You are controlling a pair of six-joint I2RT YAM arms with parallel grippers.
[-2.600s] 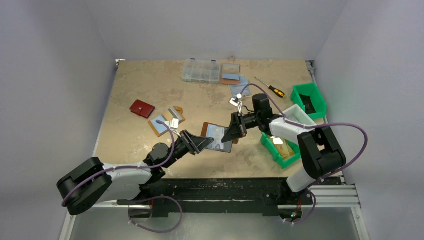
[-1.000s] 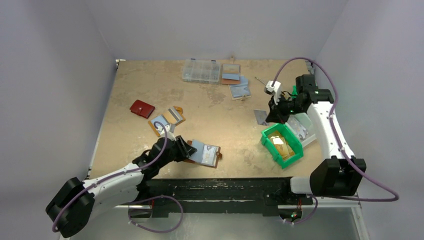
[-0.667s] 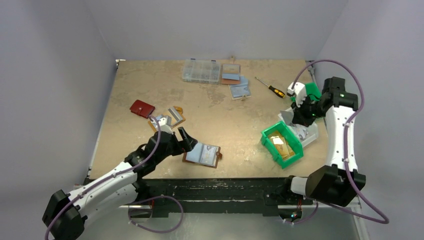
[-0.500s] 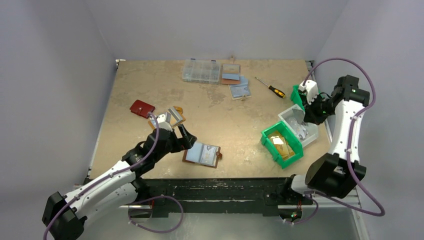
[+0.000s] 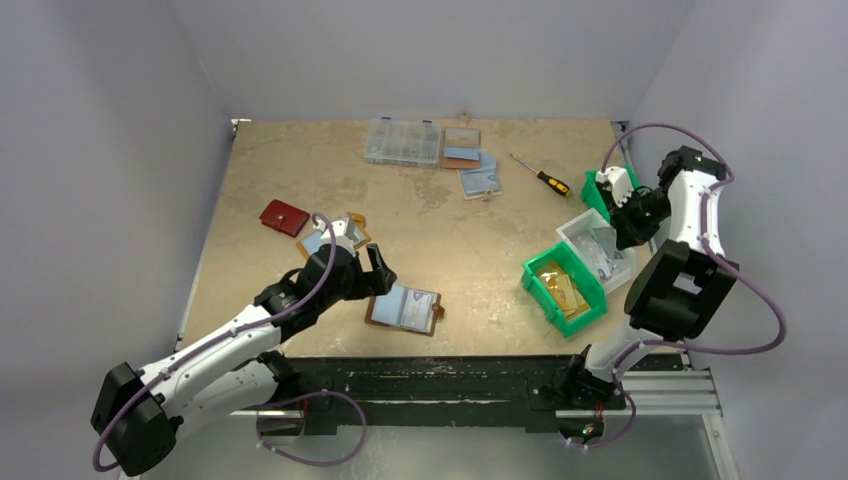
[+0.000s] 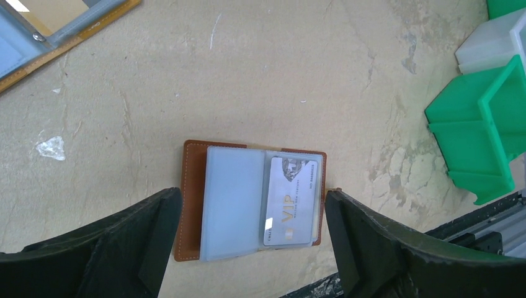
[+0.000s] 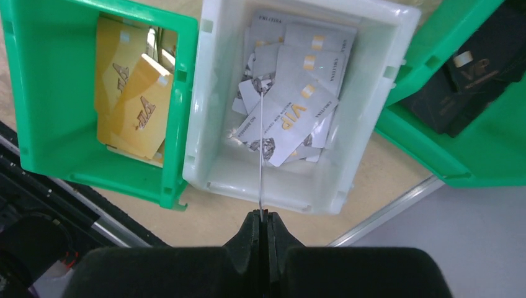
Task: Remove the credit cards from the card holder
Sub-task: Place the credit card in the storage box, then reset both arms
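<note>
The card holder [image 5: 405,310] lies open and flat on the table, brown leather [image 6: 191,205] with pale clear sleeves. A silvery credit card [image 6: 290,198] marked VIP sits in its right sleeve. My left gripper [image 6: 251,214] hovers above it, open, one finger on each side, touching nothing. My right gripper [image 7: 265,214] is shut on a thin credit card [image 7: 261,155] seen edge-on, held over the white bin [image 7: 205,93] of silvery cards [image 7: 291,112]. From above, the right gripper [image 5: 622,222] hangs at the table's right side.
A green bin [image 7: 180,124] of gold cards [image 7: 133,93] stands beside the white one, and another green bin [image 7: 434,130] holds black cards. A dark red wallet [image 5: 284,217], another open holder [image 5: 335,235], a clear organiser box [image 5: 402,142] and a screwdriver [image 5: 541,176] lie farther back.
My left gripper opened, let go of the card holder and drew back to the left. My right arm swung right with the card, from the table's middle to above the white bin.
</note>
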